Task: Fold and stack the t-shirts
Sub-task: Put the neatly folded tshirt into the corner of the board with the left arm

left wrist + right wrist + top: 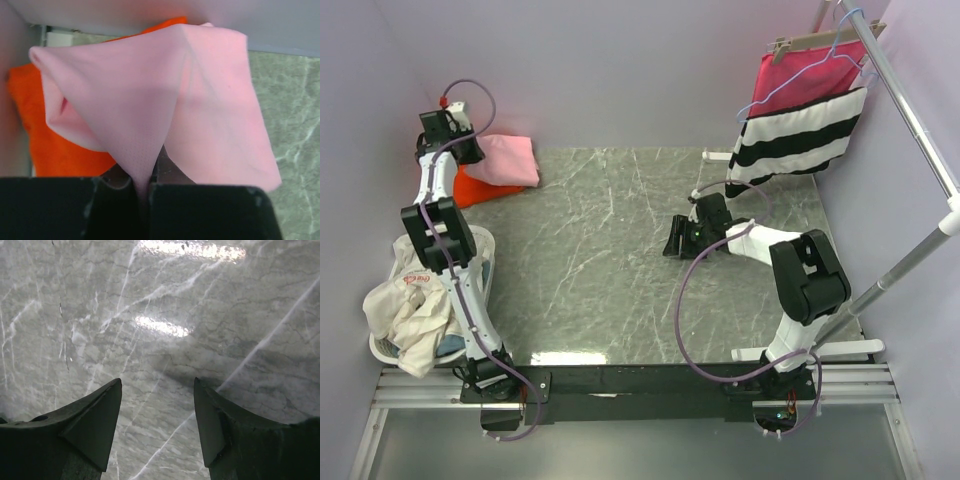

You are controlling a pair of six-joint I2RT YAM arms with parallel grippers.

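Observation:
A folded light pink t-shirt (507, 158) lies on top of a bright orange t-shirt (468, 187) at the table's far left corner. My left gripper (462, 152) is shut on the pink shirt's left edge. In the left wrist view the pink t-shirt (200, 105) rises in a peak from the pinch at my left gripper (142, 192), with the orange t-shirt (55, 150) under it on the left. My right gripper (676, 240) hovers open over bare marble right of centre. The right wrist view shows nothing between the spread fingers of the right gripper (157, 385).
A white laundry basket (485, 262) heaped with pale cloth (405, 310) sits at the near left. A rail (910, 110) along the right side carries a hanger with magenta cloth (805, 72) and a black-and-white striped cloth (795, 140). Purple walls close in the grey marble table (610, 260).

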